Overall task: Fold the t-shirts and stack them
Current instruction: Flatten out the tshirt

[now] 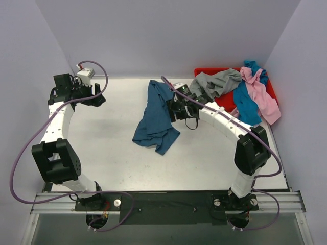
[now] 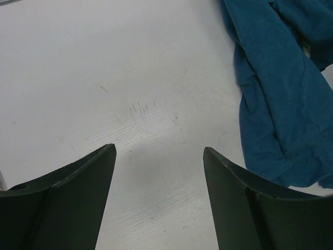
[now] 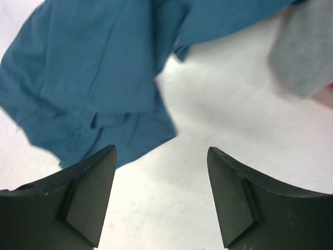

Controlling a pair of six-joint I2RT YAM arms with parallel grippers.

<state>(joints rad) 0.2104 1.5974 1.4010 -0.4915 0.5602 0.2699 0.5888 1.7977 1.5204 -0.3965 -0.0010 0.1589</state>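
Observation:
The dark teal-blue t-shirt (image 1: 155,118) lies crumpled in a long heap on the table's middle; it also shows in the left wrist view (image 2: 276,88) and the right wrist view (image 3: 88,73). My right gripper (image 1: 175,109) is open and empty, just right of that shirt above bare table (image 3: 161,151). My left gripper (image 1: 98,98) is open and empty at the far left, well apart from the shirt (image 2: 158,151). A grey t-shirt (image 1: 216,82), a pink one (image 1: 261,96) and a brighter turquoise-blue one (image 1: 247,106) lie heaped at the back right.
The red tray (image 1: 204,72) sits at the back right corner under the heaped shirts. Purple walls close the table at the back and sides. The grey shirt's edge (image 3: 307,57) hangs over onto the table near my right gripper.

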